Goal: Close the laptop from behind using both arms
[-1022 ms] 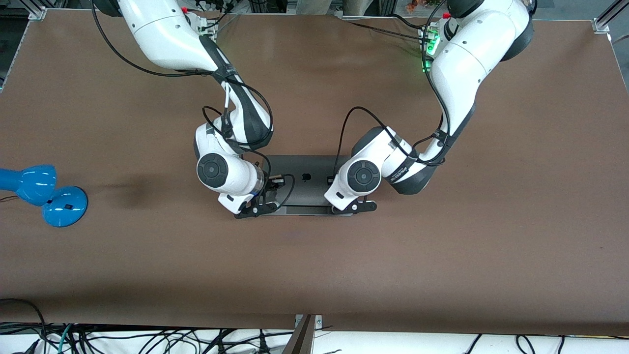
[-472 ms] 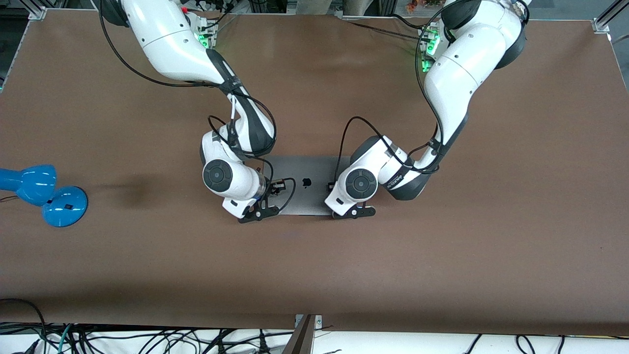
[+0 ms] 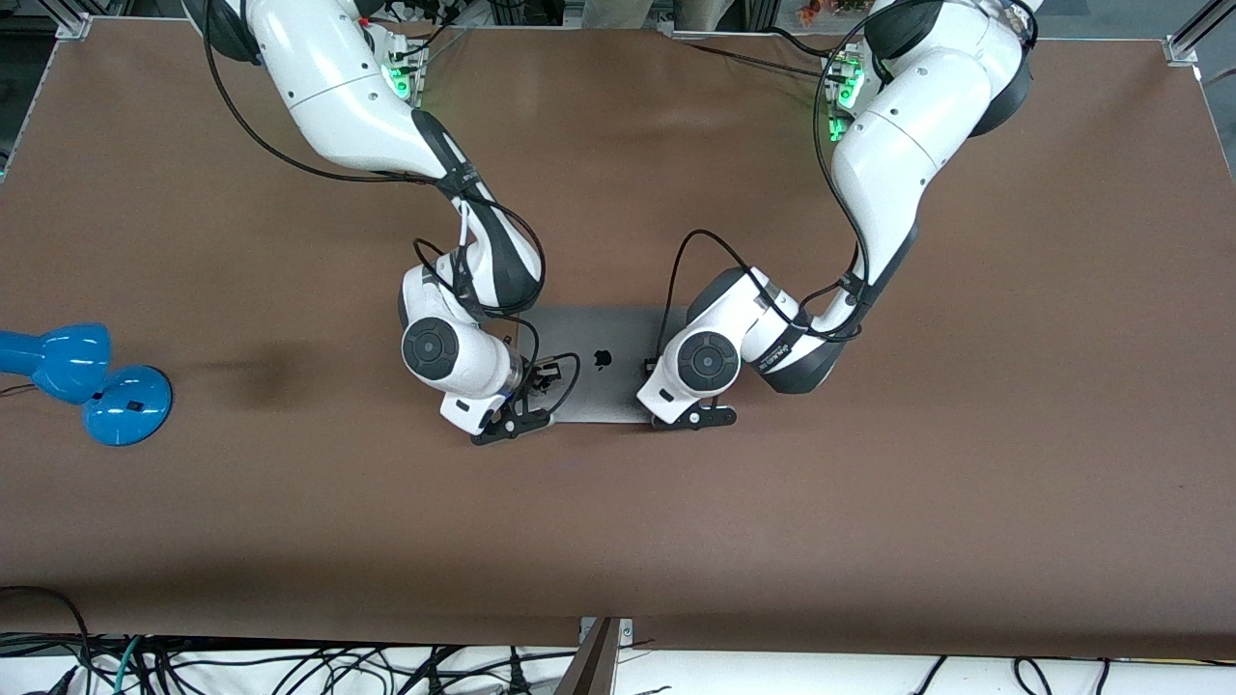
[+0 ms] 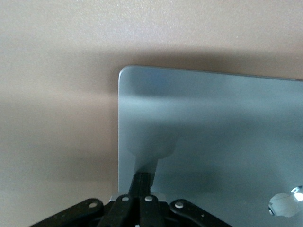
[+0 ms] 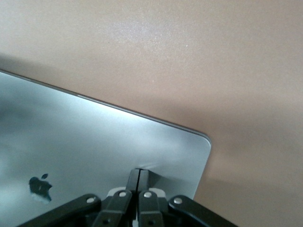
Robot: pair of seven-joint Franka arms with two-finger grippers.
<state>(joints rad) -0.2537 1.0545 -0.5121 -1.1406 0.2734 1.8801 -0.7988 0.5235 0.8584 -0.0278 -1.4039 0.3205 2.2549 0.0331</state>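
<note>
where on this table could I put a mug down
Bare table between the laptop and the camera's edge, and all toward the left arm's end. Crowded: both shut pincers, left and right, on the lid; lamp at the right arm's end.

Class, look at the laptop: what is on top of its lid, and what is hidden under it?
Both shut grippers, left and right, press their fingertips on the laptop lid, one near each end. Keyboard and screen are covered by the lid.

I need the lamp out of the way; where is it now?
In the front view, the blue lamp sits at the table's edge at the right arm's end, well apart from the laptop.
</note>
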